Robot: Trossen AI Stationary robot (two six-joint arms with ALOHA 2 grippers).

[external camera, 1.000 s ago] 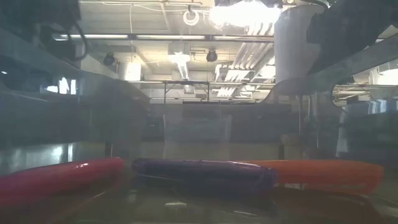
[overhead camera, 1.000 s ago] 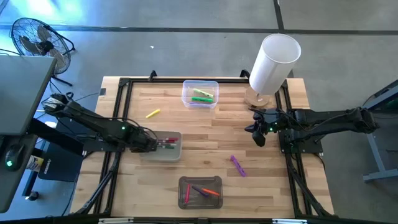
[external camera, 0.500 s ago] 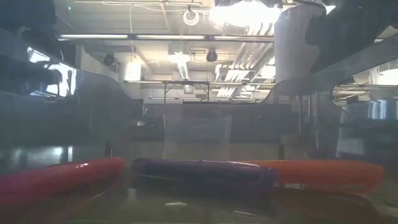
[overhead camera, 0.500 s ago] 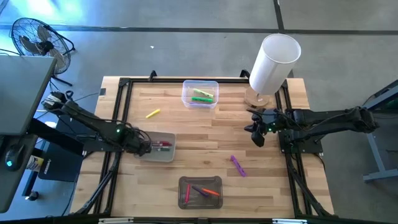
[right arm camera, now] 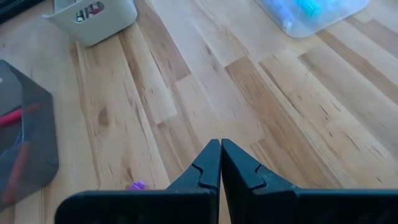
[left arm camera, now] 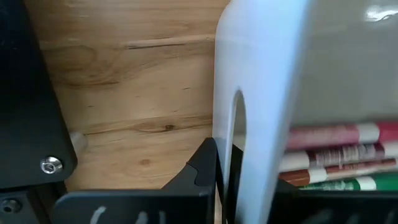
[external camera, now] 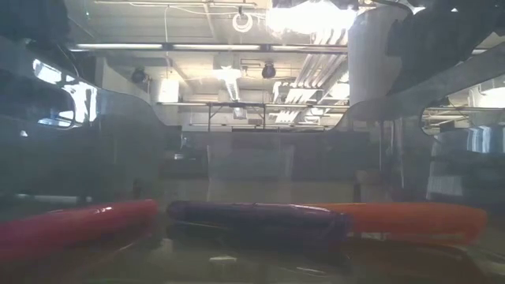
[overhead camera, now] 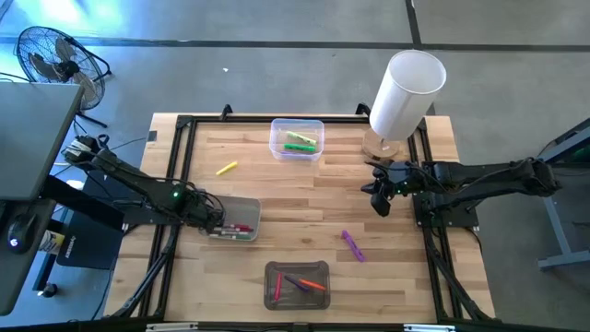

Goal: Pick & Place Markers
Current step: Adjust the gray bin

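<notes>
Seen from above, the left gripper (overhead camera: pixel 214 219) has pulled a clear plastic bin (overhead camera: pixel 238 220) toward the left edge of the wooden table (overhead camera: pixel 286 198) over the last second, and the bin now sits closer to the black frame rail. Its fingers are closed on the bin's near wall, which the left wrist view shows as a smooth, translucent white sheet pinched between them. Inside lie slim markers (left arm camera: pixel 339 155) in red, brown and green, white-capped, stacked side by side. This looks like repositioning the container rather than moving a marker, so the sorting itself seems no further along.

The right gripper (overhead camera: pixel 379 201) hangs above the table's right side with its fingers closed and empty.

Loose on the bare planks are a yellow marker (overhead camera: pixel 227 168) at the left rear and a purple marker (overhead camera: pixel 352 245) right of centre. A rear bin (overhead camera: pixel 297 138) holds green markers; a darker front bin (overhead camera: pixel 297 285) holds what appear to be purple, red and orange ones, seen large and blurred in the low view. A tall white cylinder (overhead camera: pixel 406 92) stands at the right rear
</notes>
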